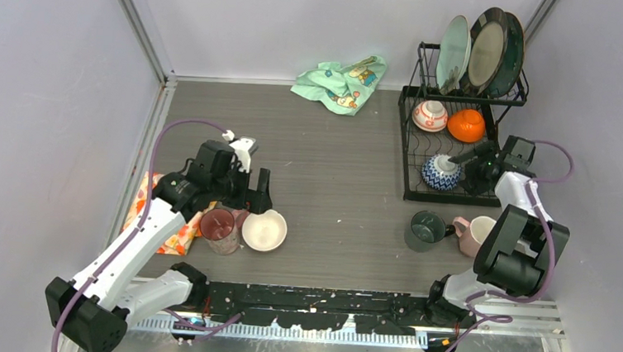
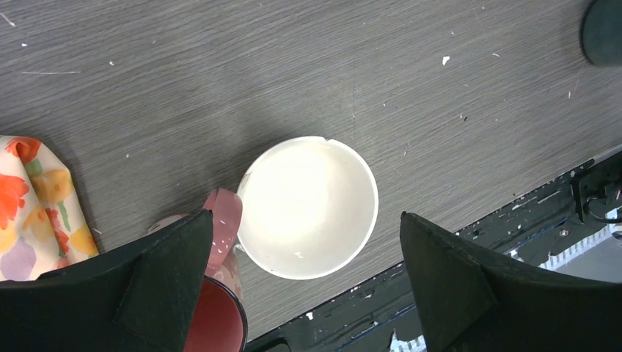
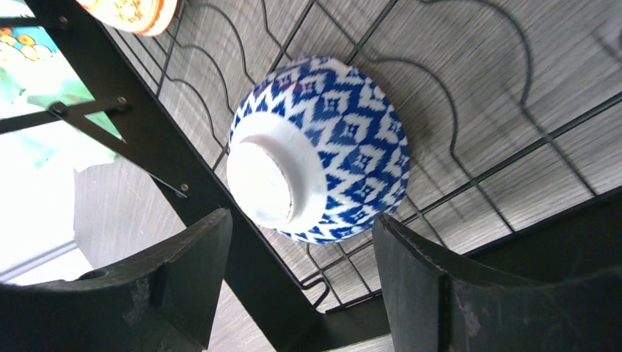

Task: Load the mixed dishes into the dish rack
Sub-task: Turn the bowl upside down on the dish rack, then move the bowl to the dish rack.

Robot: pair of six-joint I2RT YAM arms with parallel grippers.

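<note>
Seen from above, the black wire dish rack (image 1: 411, 141) stands at the far right of the grey table (image 1: 333, 169). Its upper shelf holds three plates on edge: a pale green plate (image 1: 453, 52), a dark-rimmed beige plate (image 1: 487, 49) and a dark blue-green plate (image 1: 513, 53). In the lower basket lie a red patterned bowl (image 1: 430, 115), an orange bowl (image 1: 466, 125) and, nearest, a blue patterned bowl (image 1: 440, 173), with the right gripper (image 1: 465, 159) just beside it. On the table just near of the rack stand a dark green cup (image 1: 426, 231) and a pink cup (image 1: 476, 234). At near left, the left gripper (image 1: 253, 193) hangs over a white bowl (image 1: 264, 230) that touches a reddish-pink cup (image 1: 219, 226) beside an orange floral cloth (image 1: 156, 215). A mint-green cloth (image 1: 339, 82) lies at the far edge (neither cloth belongs in the rack). The left wrist view looks straight down on the white bowl, upright and empty; the claw is spread wide, one finger on each side, holding nothing. The right wrist view shows the blue patterned bowl upside down on the basket wires; the fingers stand apart and clear of it, gripping nothing. The load looks well past halfway: six dishes racked, with the white bowl and three cups not yet in.
</note>
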